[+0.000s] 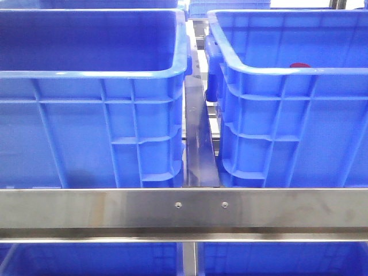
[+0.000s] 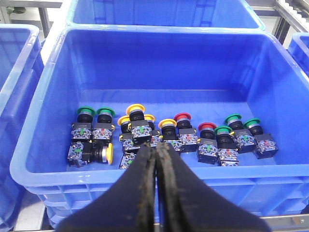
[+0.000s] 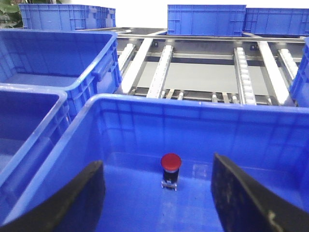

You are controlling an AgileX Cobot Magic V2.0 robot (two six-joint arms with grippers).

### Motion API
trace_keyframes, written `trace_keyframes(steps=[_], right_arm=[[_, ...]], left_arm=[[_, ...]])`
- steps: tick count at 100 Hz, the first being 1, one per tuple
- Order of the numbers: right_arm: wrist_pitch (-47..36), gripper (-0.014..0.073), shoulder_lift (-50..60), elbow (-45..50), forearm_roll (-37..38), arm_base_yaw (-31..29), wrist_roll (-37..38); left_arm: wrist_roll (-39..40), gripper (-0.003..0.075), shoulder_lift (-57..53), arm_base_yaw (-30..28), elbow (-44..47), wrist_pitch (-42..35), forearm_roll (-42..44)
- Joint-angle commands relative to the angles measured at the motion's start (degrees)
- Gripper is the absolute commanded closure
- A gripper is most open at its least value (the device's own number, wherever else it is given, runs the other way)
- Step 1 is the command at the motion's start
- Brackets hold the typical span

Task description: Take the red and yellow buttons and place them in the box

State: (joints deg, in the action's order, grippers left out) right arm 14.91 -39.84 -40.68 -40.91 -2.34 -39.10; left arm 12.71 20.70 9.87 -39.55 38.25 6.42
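Button (image 3: 171, 164) (red) upright in box (image 3: 193, 116), between right jaws.

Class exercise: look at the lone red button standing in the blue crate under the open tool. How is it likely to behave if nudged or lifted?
The red button stands upright, its broad domed cap over a narrower body, so a nudge would probably tip it. It looks rigid, and its rounded cap may slip. It seems light next to the crate.

Crates (image 1: 92, 132) bright blue with ribbed walls; rail (image 1: 184, 208) bare silver steel. Buttons (image 2: 166, 137): green, yellow and red caps on black bodies. Lone button (image 3: 171, 162) red-capped. Gripper fingers (image 3: 241, 198) black.
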Motion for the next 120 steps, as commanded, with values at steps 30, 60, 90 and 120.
trace_keyframes(steps=[30, 60, 90, 120], right_arm=[[-9.3, 0.0097, 0.5, 2.2, 0.0, -0.5, -0.4], [-8.5, 0.0109, 0.5, 2.2, -0.1, -0.5, -0.4], [-8.2, 0.0487, 0.5, 2.2, -0.1, -0.5, -0.4], [-8.2, 0.0662, 0.5, 2.2, -0.1, -0.5, -0.4]], left_arm=[[0.5, 0.0739, 0.5, -0.2, -1.4, -4.1, -0.2], [0.5, 0.0739, 0.5, -0.2, -1.4, -4.1, -0.2], [0.5, 0.0739, 0.5, -0.2, -1.4, -4.1, -0.2], [0.5, 0.0739, 0.5, -0.2, -1.4, -4.1, -0.2]])
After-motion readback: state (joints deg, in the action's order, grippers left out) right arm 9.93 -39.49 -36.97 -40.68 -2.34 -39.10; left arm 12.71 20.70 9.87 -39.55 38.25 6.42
